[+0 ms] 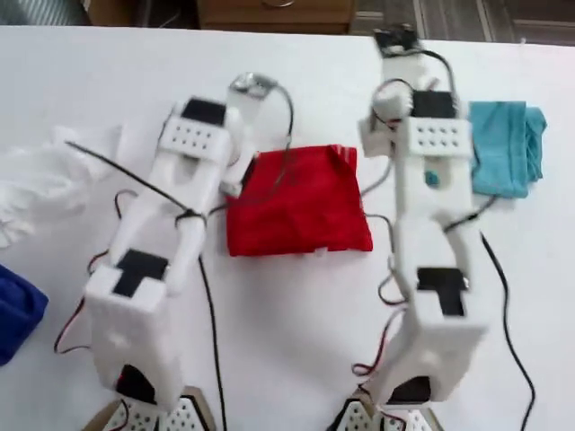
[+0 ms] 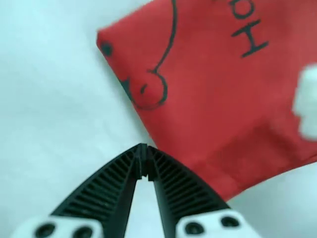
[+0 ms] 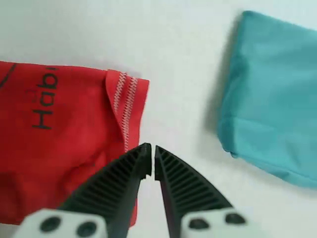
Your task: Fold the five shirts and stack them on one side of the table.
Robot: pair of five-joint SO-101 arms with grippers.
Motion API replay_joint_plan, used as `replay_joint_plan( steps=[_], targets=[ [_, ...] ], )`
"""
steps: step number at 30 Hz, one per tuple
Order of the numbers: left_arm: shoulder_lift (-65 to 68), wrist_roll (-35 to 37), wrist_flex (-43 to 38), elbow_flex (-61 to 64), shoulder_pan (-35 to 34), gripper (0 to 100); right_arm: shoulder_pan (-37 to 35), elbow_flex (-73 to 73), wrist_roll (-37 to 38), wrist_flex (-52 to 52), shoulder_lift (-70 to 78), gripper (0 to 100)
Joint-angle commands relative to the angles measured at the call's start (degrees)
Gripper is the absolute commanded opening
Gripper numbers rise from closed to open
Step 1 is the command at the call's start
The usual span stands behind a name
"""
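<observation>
Red shirt (image 1: 296, 202) lies folded; left fingers (image 2: 111, 186) and right fingers (image 3: 116, 181), both together and empty at its edges, could snag the hem (image 3: 124, 99) and undo the fold.

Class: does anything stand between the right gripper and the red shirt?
Nothing visible does. The right gripper sits by the stitched edge of the red shirt; the teal shirt lies apart on its other side.

Left gripper (image 2: 144, 159) closed, right gripper (image 3: 152, 159) seemingly closed (tips nearly touching), both pointing downward.
</observation>
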Motion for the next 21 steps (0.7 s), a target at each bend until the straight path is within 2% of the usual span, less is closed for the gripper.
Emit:
replay_joint_plan(
  steps=[1, 5, 9, 14, 21],
  targets=[
    [-9.3, -0.4, -12.3, 18.4, -0.9, 3, -4.4, -14.0, -0.6, 5.4, 6.9, 2.6],
    [-14.0, -0.4, -22.4, 31.3, 0.6, 3, -8.1, -27.6, -0.6, 11.2, 16.2, 8.2],
    [-14.6, -0.4, -27.9, 35.0, 0.6, 3, -8.8, -39.5, -0.2, 14.8, 24.6, 10.4],
    [-13.5, -0.1, -29.0, 34.6, 0.8, 3, -8.5, -48.1, -0.1, 17.5, 32.2, 9.5],
    [-9.4, 0.0, -31.2, 34.3, 0.6, 3, -7.6, -50.3, -0.1, 17.4, 38.0, 9.6]
  ],
)
